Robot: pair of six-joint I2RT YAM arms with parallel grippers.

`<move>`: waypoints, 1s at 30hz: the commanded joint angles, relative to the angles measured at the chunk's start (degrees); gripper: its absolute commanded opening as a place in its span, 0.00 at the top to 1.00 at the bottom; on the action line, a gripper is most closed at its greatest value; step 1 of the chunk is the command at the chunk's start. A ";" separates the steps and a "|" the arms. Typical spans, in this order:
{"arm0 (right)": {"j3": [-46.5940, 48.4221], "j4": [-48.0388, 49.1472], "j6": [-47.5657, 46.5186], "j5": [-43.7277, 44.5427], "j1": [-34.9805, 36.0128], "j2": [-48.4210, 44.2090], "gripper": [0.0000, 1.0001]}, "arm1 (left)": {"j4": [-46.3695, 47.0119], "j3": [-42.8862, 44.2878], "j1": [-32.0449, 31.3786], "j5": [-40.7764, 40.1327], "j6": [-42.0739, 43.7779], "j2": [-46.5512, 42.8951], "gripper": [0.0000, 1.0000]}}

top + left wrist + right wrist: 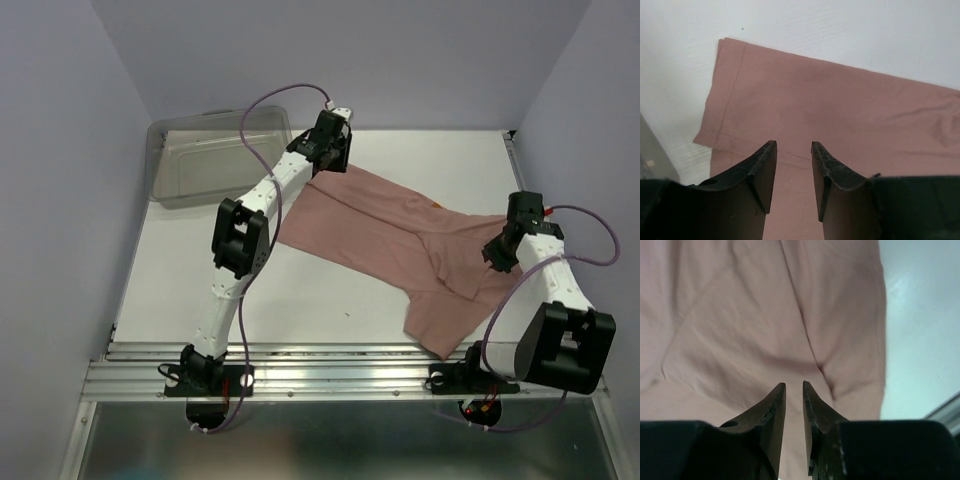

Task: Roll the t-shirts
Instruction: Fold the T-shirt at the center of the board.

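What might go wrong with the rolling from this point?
The t-shirt lies skewed and creased near the right claw, so a roll may come out lopsided.
The left claw hangs open over the folded hem and may pinch only the top layer.
Its near corner sits close to the front edge of the table and could slide off.

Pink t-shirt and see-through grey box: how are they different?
The dusty-pink soft cotton t-shirt is floppy cloth lying spread out and wrinkled; the clear grey plastic bin is stiff with raised walls. The t-shirt lies mid-table, stretching toward the right; the bin sits at the far left corner. You can see through the bin, not the t-shirt. Both rest on the white table.
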 commanded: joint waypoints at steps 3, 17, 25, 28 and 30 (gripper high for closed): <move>6.51 13.10 -2.58 3.72 -0.35 12.40 0.76 | 3.69 2.10 0.24 5.82 -0.76 3.40 0.55; 16.71 23.14 -3.28 3.71 -2.02 37.73 0.76 | 4.84 3.33 1.03 6.61 -0.50 11.31 0.55; 19.87 24.72 -3.99 9.08 -3.59 43.44 0.76 | 4.75 5.69 1.56 8.54 -0.50 15.70 0.55; 21.54 25.07 -3.99 8.56 -3.60 45.20 0.76 | 5.02 9.29 1.56 9.16 -0.58 17.29 0.55; 23.13 24.99 -3.81 6.72 -3.60 45.21 0.76 | 4.76 12.62 1.56 9.34 -0.59 18.52 0.55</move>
